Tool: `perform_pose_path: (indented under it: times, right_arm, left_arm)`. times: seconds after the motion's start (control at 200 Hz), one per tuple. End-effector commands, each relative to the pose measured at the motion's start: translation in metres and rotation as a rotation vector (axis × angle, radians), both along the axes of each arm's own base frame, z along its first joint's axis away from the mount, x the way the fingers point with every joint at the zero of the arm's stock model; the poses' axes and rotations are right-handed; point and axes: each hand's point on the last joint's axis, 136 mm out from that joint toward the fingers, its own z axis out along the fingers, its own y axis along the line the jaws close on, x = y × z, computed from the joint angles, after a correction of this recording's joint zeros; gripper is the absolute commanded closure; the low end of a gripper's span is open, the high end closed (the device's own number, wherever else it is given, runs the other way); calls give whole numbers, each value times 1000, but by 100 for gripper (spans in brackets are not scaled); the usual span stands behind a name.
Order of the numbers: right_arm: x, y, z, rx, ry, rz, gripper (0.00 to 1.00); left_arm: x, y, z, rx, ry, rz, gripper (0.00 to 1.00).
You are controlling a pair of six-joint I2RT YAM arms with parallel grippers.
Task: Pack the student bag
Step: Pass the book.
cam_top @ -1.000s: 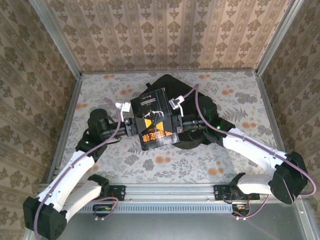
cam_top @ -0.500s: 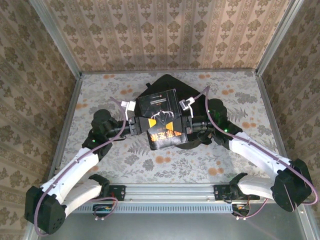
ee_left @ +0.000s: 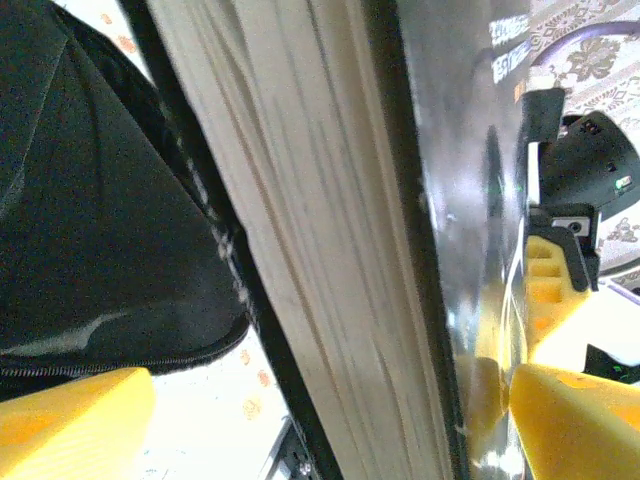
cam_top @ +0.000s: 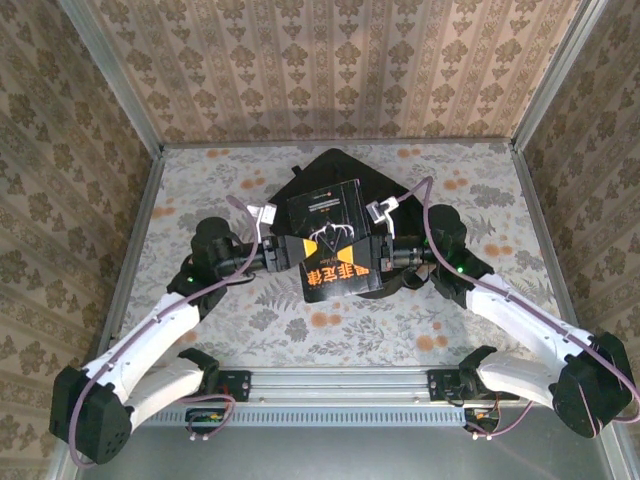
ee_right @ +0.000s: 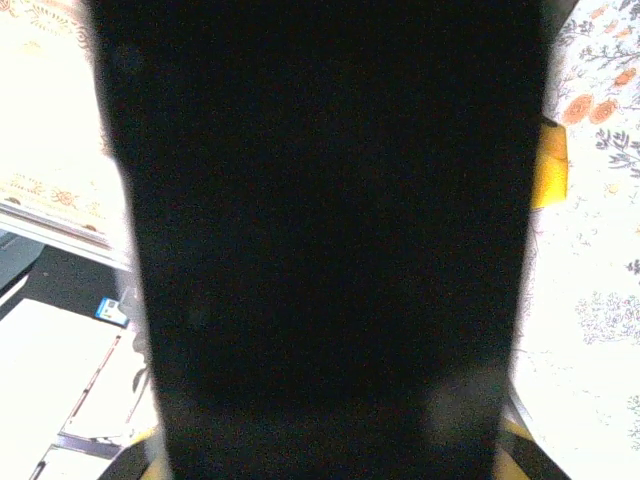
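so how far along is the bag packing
Done: nothing visibly packed. In hand: the black book, clamped by the right gripper over the student bag, left gripper open around its edge. Left: get the book inside the bag.

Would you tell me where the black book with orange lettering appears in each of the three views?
Top external: black book at centre, between the two arms.
Left wrist: its page edge runs diagonally through the middle.
Right wrist: its dark cover spans the middle.
Shared landmark: floral tabletop.

black-and-orange book (cam_top: 335,250) over floral table (cam_top: 480,200), wallpapered walls (cam_top: 330,70)
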Motion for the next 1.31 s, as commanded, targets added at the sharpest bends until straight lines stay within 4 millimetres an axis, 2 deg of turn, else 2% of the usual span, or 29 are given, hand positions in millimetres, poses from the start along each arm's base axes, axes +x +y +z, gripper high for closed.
perform_pose_path:
  times: [0.0, 0.15, 0.27, 0.35, 0.5, 0.74, 0.785, 0.91, 1.035, 1.085, 1.135, 1.2, 1.3]
  right_arm:
    - [-11, -2, 31, 89, -110, 38, 100]
    - [-8, 0, 22, 72, -98, 36, 100]
    - [-5, 0, 10, 28, -88, 30, 100]
    - [-1, -2, 3, 5, -81, 18, 100]
    - [6, -8, -6, -19, -61, -9, 100]
    - [12, -8, -8, -31, -47, -21, 100]
    - [16, -9, -9, -34, -45, -41, 100]
    - [27, -15, -9, -39, -64, -127, 62]
    - [39, -28, -5, 31, -67, -281, 35]
    - [43, -33, -1, 83, -72, -356, 26]
    - [45, -37, -4, 121, -59, -414, 20]
    - [46, -39, -2, 192, -42, -477, 17]
    - [41, -36, 4, 283, -44, -532, 16]
  left_arm:
    - [-3, -6, 24, -76, -53, -36, 7]
    - [-12, -12, 43, -123, -80, -86, 10]
    - [-16, -10, 51, -138, -108, -82, 22]
    - [-18, -9, 50, -137, -112, -84, 33]
    - [-19, -8, 46, -136, -109, -84, 60]
    - [-21, -12, 44, -141, -109, -101, 100]
    - [-20, -13, 44, -141, -109, -99, 100]
    - [-10, -7, 49, -147, -128, -21, 100]
    - [10, 6, 57, -179, -129, 141, 100]
    - [25, 15, 60, -219, -107, 252, 100]
    - [35, 25, 63, -280, -90, 337, 100]
    - [44, 34, 68, -346, -79, 415, 100]
    - [50, 35, 75, -385, -80, 451, 100]
